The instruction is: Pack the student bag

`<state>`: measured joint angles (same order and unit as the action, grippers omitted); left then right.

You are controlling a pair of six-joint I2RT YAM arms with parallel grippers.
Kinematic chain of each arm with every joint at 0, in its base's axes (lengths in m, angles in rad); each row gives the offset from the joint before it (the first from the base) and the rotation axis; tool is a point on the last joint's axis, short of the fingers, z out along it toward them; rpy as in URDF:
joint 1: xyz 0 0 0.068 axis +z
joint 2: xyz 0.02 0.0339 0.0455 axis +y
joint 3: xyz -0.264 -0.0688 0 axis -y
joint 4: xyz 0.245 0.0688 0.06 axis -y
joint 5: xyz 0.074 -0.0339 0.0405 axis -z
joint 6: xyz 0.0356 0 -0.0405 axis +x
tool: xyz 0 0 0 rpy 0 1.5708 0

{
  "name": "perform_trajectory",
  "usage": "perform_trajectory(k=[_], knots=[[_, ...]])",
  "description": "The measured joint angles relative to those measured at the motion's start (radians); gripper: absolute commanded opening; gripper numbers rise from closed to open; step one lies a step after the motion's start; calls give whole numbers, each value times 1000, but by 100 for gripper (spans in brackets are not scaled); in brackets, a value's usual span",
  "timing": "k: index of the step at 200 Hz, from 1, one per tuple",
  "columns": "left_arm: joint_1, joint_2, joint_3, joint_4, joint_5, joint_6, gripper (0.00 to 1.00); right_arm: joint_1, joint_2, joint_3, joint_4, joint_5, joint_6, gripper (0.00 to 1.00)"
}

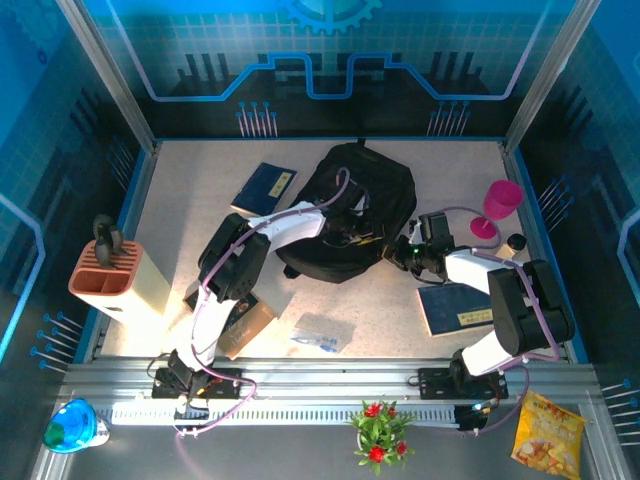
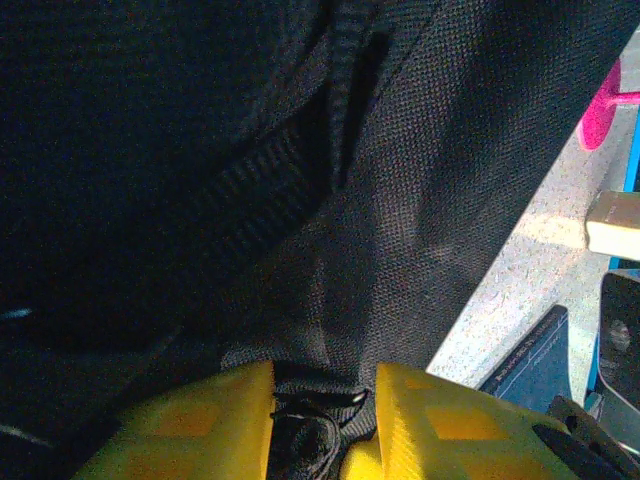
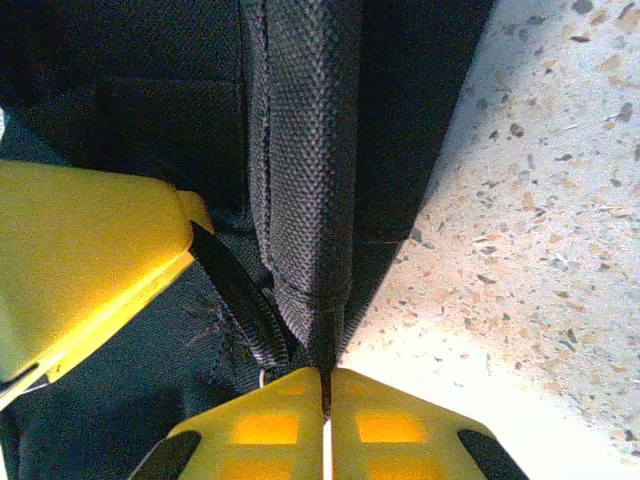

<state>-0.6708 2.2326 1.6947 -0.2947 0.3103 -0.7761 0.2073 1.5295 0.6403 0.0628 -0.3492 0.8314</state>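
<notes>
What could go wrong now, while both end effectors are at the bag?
The right end effector pinches only a thin fold of the bag; it may slip free. The left end effector is still closing on the fabric. The cup stands near the right arm and could be knocked over.

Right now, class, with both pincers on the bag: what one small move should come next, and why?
Probably pull the left pincer, once shut, gently away from the right pincer, to spread the bag open. The left is still closing on black bag fabric, the right is shut on a webbed edge, and a blue book lies outside on the table.
</notes>
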Motion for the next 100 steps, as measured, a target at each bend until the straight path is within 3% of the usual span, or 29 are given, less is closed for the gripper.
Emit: perform_trajectory(k=[56, 100], knots=[[-5, 50, 55, -21, 0, 8, 29, -2, 0, 0, 6, 0, 0, 10], [-9, 59, 66, -26, -8, 16, 14, -2, 0, 0, 6, 0, 0, 10]])
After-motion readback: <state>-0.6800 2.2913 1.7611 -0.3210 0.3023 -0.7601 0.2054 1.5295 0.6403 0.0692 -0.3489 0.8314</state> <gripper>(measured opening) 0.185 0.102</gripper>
